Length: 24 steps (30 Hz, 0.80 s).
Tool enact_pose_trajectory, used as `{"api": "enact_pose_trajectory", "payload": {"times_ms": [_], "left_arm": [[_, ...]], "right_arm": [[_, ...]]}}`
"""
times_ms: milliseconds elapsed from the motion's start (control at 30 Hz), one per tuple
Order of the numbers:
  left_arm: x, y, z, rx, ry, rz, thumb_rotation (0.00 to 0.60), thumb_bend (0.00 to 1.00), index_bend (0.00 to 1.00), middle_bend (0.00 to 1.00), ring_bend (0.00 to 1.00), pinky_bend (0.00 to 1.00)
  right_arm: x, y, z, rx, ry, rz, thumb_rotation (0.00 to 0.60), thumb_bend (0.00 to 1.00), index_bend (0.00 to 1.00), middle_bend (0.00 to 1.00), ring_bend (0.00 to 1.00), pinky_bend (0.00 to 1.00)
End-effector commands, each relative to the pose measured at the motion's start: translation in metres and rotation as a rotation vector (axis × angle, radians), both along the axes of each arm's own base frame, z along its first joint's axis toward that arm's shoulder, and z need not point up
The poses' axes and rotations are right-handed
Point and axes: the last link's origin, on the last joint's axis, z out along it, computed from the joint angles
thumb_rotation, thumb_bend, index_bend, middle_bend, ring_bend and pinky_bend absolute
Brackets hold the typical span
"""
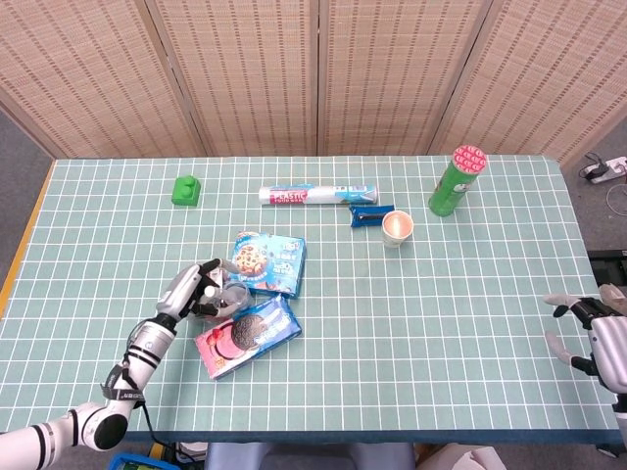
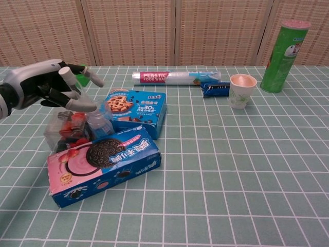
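Left hand (image 2: 49,85) was over the clear spray bottle (image 2: 95,121), fingers (image 2: 82,105) curled loosely around the bottle's upper part near its white nozzle. From the chest view it appeared to touch or nearly touch the neck; whether the grip was closed on it could not be told.

The spray bottle lay within the cluster at the left front of the surface (image 1: 411,323), leaning on a clear pack of red sweets (image 2: 64,128). Its long axis ran tilted, nozzle end up and toward the left hand, body down toward the cookie boxes. It sat directly under and just to the right of the hand's fingers.

Just beside it: the blue chocolate-chip cookie box (image 2: 136,110) behind and to the right, and the pink-and-blue sandwich cookie box (image 2: 103,164) in front, touching the sweets pack.

Right hand (image 1: 598,338) was at the far right edge of the surface, fingers spread, holding nothing, well apart from the cluster. The left hand was plainly the nearer one.

Elsewhere: green block (image 1: 185,189), roll of plastic wrap (image 1: 318,194), small blue packet (image 1: 370,215), paper cup (image 1: 397,227), green canister (image 1: 456,181). The surface carried a green gridded cloth; woven folding screens (image 1: 313,69) stood behind.
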Motion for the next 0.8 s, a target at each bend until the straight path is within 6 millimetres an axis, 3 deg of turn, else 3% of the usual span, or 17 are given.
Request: {"api": "enact_pose_trajectory", "payload": {"times_ms": [33, 433, 567, 800], "left_arm": [[0.0035, 0.0024, -0.0025, 0.001, 0.004, 0.000, 0.600, 0.13, 0.47, 1.00, 1.00, 1.00], [0.0100, 0.0066, -0.0072, 0.054, -0.019, 0.034, 0.600, 0.13, 0.71, 1.00, 1.00, 1.00], [0.0115, 0.0066, -0.0071, 0.079, -0.033, 0.037, 0.600, 0.14, 0.74, 1.00, 1.00, 1.00], [0.0123, 0.0063, -0.0058, 0.098, -0.050, 0.034, 0.600, 0.33, 0.76, 1.00, 1.00, 1.00]], "right_arm": [[-0.0001, 0.0001, 0.0003, 0.001, -0.001, 0.000, 0.600, 0.28, 0.33, 0.46, 0.36, 0.51], [-0.0013, 0.0010, 0.0038, -0.005, -0.013, 0.002, 0.600, 0.28, 0.33, 0.46, 0.36, 0.51], [-0.0014, 0.0012, 0.0041, -0.005, -0.015, 0.003, 0.600, 0.28, 0.33, 0.46, 0.36, 0.51], [-0.0017, 0.0012, 0.0041, -0.005, -0.015, 0.002, 0.600, 0.28, 0.33, 0.46, 0.36, 0.51]]}}
